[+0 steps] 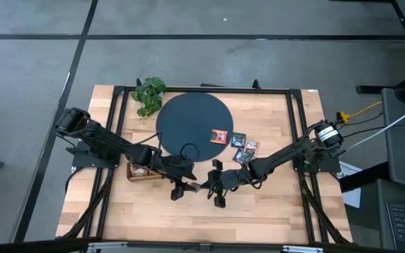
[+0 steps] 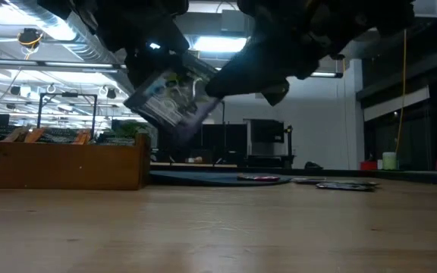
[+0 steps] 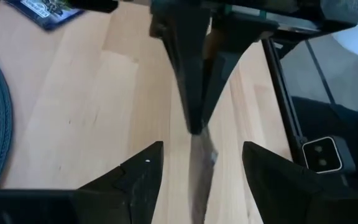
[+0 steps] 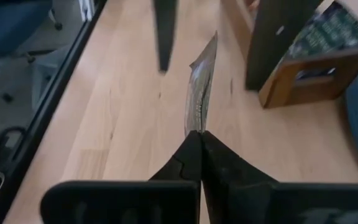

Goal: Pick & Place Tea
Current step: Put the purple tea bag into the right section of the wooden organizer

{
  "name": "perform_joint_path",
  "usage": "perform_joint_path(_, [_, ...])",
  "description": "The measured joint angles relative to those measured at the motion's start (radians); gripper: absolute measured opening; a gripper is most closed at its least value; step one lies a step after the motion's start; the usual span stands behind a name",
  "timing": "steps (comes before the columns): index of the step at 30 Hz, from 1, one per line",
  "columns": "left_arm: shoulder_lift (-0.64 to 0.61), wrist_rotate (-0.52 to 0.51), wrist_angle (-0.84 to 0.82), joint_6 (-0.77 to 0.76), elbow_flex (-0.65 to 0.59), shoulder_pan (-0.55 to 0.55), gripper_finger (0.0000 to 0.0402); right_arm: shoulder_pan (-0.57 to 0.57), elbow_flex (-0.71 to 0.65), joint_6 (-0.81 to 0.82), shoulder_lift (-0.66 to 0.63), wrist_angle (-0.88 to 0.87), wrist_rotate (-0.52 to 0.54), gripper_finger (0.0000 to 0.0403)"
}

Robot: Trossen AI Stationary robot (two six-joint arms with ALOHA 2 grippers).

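Observation:
A tea sachet with a light label [image 2: 174,100] hangs in the air over the near middle of the table, my right gripper [image 4: 199,140] shut on it. In the left wrist view my left gripper [image 3: 201,155] is open. Its two fingers [image 4: 165,31] stand on either side of the sachet's free end [image 3: 201,171], with a gap on each side. In the high view the two grippers meet tip to tip, left [image 1: 183,187] and right [image 1: 209,188]. An orange-red sachet [image 1: 221,135] lies on the dark disc [image 1: 188,119], and two dark ones [image 1: 245,147] and a light tan one lie on the wood beside it. My right gripper pinches one edge of the sachet [image 4: 197,126] between its two fingers. The fingers come from the table's right, slanting down. The sachet sticks out beyond the fingertips toward my left gripper, seen edge-on in both wrist views. It is tilted and clear of the table.
A brown wooden compartment tray [image 1: 140,171] stands just left of the grippers, filled with sachets. A leafy plant [image 1: 150,93] sits at the far left of the disc. Bare wood runs along the near edge [image 1: 202,218]. Black frame rails [image 1: 297,119] border the table.

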Motion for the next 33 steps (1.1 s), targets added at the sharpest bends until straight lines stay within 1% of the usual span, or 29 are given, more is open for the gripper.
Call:
perform_joint_path(6, [0.000,0.000,0.004,-0.001,0.000,0.000,0.0212,-0.015,0.000,-0.002,0.000,0.026,0.002,0.0002])
perform_joint_path(9, [0.000,-0.002,0.004,0.000,0.000,0.000,0.0194,-0.014,0.000,-0.002,0.000,0.025,0.002,0.0002])
perform_joint_path(12, [0.000,-0.017,0.004,0.000,0.000,0.000,0.0160,-0.014,0.000,-0.002,0.000,0.025,0.002,0.0002])
perform_joint_path(16, [0.000,-0.048,0.005,0.000,0.000,0.000,0.0105,-0.014,0.000,-0.002,0.000,0.025,0.001,0.0002])
perform_joint_path(22, [0.000,-0.053,0.005,0.000,0.000,0.000,0.0021,-0.014,0.000,0.002,0.000,0.025,0.001,0.0005])
perform_joint_path(24, [0.000,-0.056,0.005,-0.007,0.000,0.000,0.0007,-0.014,0.000,0.013,0.000,0.021,0.001,0.0013])
perform_joint_path(26, [0.000,-0.087,0.004,-0.026,0.000,-0.006,0.0005,-0.014,0.000,0.042,-0.001,0.003,0.002,0.0028])
perform_joint_path(29, [-0.012,-0.151,-0.001,-0.031,-0.005,-0.029,0.0002,-0.014,0.000,0.077,-0.001,-0.053,0.001,0.0059])
perform_joint_path(31, [-0.042,-0.191,0.013,-0.023,-0.024,-0.056,0.0002,-0.013,-0.010,0.085,-0.001,-0.064,0.003,0.0082])
perform_joint_path(33, [-0.089,-0.271,0.015,-0.021,-0.056,-0.089,0.0002,-0.003,-0.024,0.102,-0.001,-0.065,0.032,0.0103])
